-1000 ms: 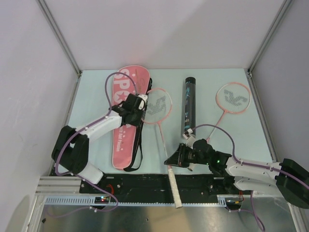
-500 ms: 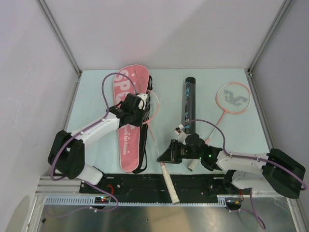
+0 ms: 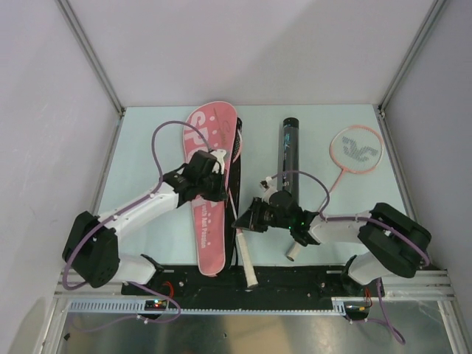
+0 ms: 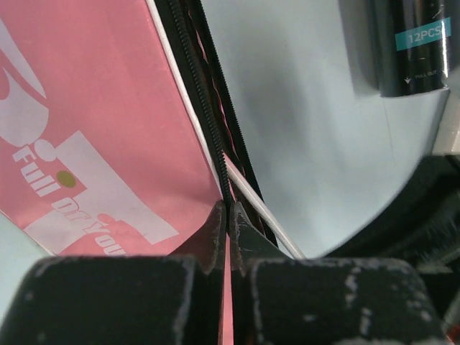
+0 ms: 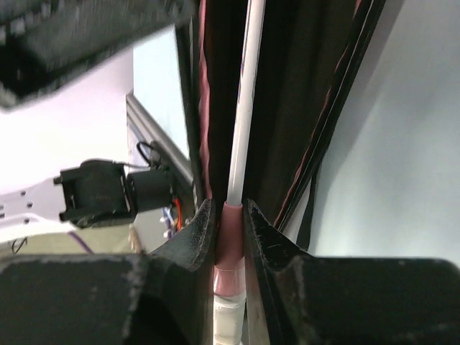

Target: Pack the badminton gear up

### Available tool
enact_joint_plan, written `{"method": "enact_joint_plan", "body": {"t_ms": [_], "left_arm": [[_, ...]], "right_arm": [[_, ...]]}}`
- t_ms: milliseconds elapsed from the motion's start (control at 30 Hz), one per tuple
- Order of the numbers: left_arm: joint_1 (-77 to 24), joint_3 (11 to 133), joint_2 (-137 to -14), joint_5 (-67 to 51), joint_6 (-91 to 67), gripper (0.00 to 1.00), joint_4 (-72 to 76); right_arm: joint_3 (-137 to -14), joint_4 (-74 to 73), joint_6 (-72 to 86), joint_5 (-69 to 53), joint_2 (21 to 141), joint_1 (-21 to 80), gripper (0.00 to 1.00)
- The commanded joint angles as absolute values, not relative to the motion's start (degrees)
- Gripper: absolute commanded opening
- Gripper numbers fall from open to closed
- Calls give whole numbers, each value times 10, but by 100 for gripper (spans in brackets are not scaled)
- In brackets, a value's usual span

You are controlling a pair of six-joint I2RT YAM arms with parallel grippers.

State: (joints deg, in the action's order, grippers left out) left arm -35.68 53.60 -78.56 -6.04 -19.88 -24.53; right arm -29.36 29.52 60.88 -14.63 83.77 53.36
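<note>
The pink racket case (image 3: 209,221) lies lengthwise left of centre, its zipped edge (image 4: 208,129) facing right. My left gripper (image 3: 219,193) is shut on that edge, pinching the case's lip (image 4: 228,215). One racket is partly inside the case, its head mostly hidden. Its white shaft (image 5: 244,108) runs into the dark opening and its white handle (image 3: 245,267) sticks out toward the near edge. My right gripper (image 3: 240,221) is shut on the racket's pink cone (image 5: 230,237) just above the handle. The black tube (image 3: 289,158) lies beside a second pink racket (image 3: 355,150) on the right.
Grey walls with metal posts close the table on three sides. A black base plate and metal rail (image 3: 221,306) run along the near edge. Purple cables (image 3: 158,144) loop above both arms. The second racket's handle (image 3: 293,251) lies under my right arm.
The case has swung toward the centre and straightened. My right gripper has moved left and away from me with the racket, whose head has gone mostly into the case. Both grips are unchanged.
</note>
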Motion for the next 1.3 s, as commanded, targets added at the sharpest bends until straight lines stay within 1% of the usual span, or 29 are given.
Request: {"method": "enact_joint_plan", "body": {"t_ms": [0, 67, 133, 300, 433, 733, 900, 967, 1033, 1133, 1267], "left_arm": [[-365, 515, -737, -65, -255, 0, -205], [-365, 501, -718, -45, -264, 0, -202], [-365, 490, -704, -49, -266, 0, -197], [-365, 471, -694, -114, -306, 0, -156], [-367, 460, -689, -139, -341, 0, -125], [-367, 408, -665, -167, -439, 0, -16], [-367, 395, -663, -146, -446, 0, -4], [-367, 389, -663, -123, -442, 0, -4], [-366, 388, -665, -101, -434, 0, -4], [-365, 398, -680, -71, -412, 0, -11], [-364, 425, -712, -33, -378, 0, -54]], "right_arm": [[-330, 406, 574, -89, 879, 515, 0], [-333, 430, 573, -77, 898, 511, 0], [-338, 444, 571, -71, 915, 506, 0], [-359, 469, 579, -56, 966, 503, 0], [-381, 486, 603, -40, 999, 506, 0], [-423, 439, 599, 87, 1021, 519, 0], [-444, 472, 609, 113, 1078, 529, 0], [-452, 481, 603, 103, 1093, 529, 5], [-455, 471, 592, 81, 1092, 525, 14], [-453, 417, 556, 43, 1051, 518, 29], [-443, 299, 505, 17, 966, 515, 47]]}}
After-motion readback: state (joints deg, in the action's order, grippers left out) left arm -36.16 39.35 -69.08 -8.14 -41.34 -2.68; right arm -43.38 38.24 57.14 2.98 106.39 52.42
